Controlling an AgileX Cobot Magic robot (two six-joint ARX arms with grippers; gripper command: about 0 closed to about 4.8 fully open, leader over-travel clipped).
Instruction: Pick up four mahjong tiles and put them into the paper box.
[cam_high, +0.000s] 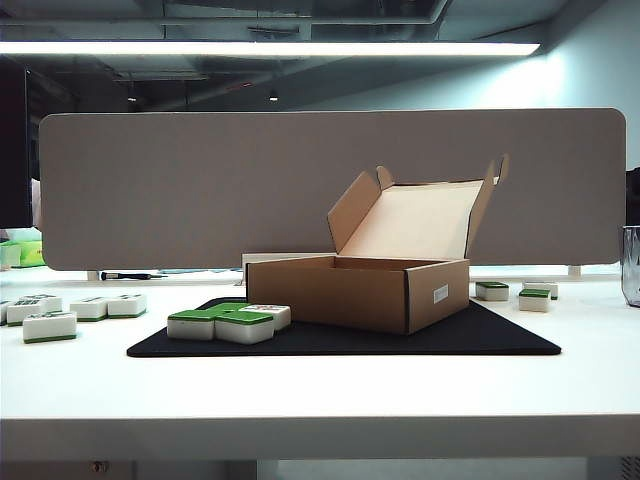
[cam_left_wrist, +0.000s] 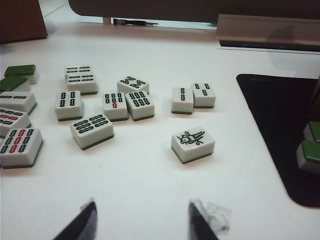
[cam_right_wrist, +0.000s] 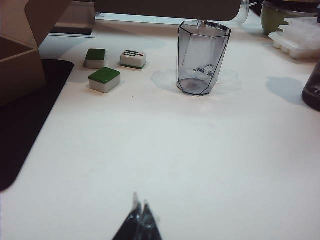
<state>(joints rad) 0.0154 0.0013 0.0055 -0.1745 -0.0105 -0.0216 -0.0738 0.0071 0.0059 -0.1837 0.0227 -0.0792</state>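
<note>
Closest in, the left claw (cam_left_wrist: 141, 222) only shows as two dark fingertips poking in at the frame edge, spread apart with nothing between them, hanging over bare white worktop (cam_left_wrist: 150, 185); one tip has some crinkly clear stuff on it that I can't really make out. The right claw (cam_right_wrist: 140, 220) is also mostly cut off, just its tips visible, pressed together and empty, over its own patch of worktop. Neither claw shows up in the exterior view at all. Just past the left claw there's a loose scatter of tiles (cam_left_wrist: 193, 144) lying face up, a few more at the side cut off by the frame. On the black mat (cam_high: 340, 340) a small cluster of green-backed tiles (cam_high: 243, 324) sits near the front left corner of the box (cam_high: 355, 290), and one of them is partly hidden behind the others so I can't count them for sure. The box sits on the mat with its flap lid standing open, pale inside, small white label on its right side; can't see down into it from here. To the right of the mat are three more tiles (cam_right_wrist: 104, 79), two green side up, and beyond them a clear faceted cup (cam_right_wrist: 202, 57), half cropped in the exterior view. Behind everything runs a grey partition (cam_high: 200, 180).
</note>
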